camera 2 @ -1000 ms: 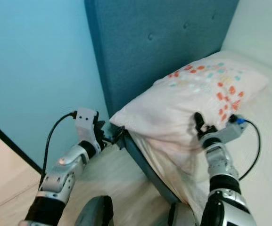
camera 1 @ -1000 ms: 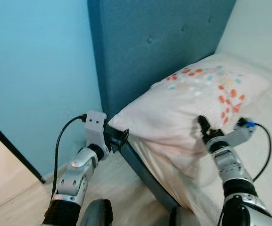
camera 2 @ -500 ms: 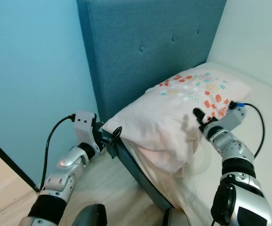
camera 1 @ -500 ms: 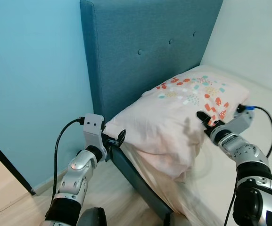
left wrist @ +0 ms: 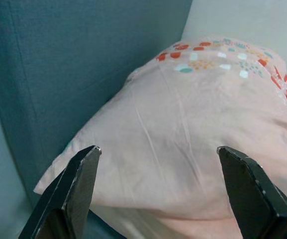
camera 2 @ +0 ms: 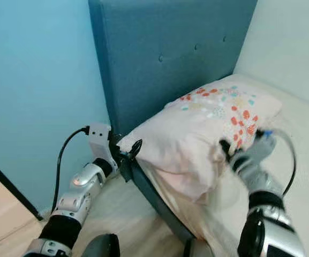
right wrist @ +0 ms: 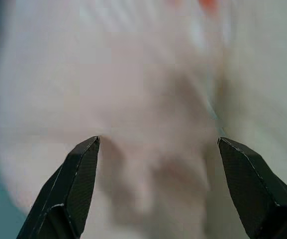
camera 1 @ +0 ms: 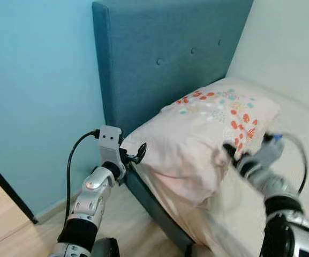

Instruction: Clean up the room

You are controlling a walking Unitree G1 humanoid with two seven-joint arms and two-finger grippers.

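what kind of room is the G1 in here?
Most likely a bedroom. A pale pillow with coloured spots lies on a bed against a teal padded headboard. The left hand sits at the pillow's left corner and the right hand at its long front side.

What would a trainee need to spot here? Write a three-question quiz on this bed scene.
1. True or false: the pillow leans against the blue headboard.
2. Which claw is at the pillow's corner over the bed edge?
A. left claw
B. right claw
3. Fill in: both wrist views show the claw fingers spread ____.

Key
1. True.
2. A; the right claw is at the pillow's side nearer the mattress.
3. Open, neither claw closed on the pillow.
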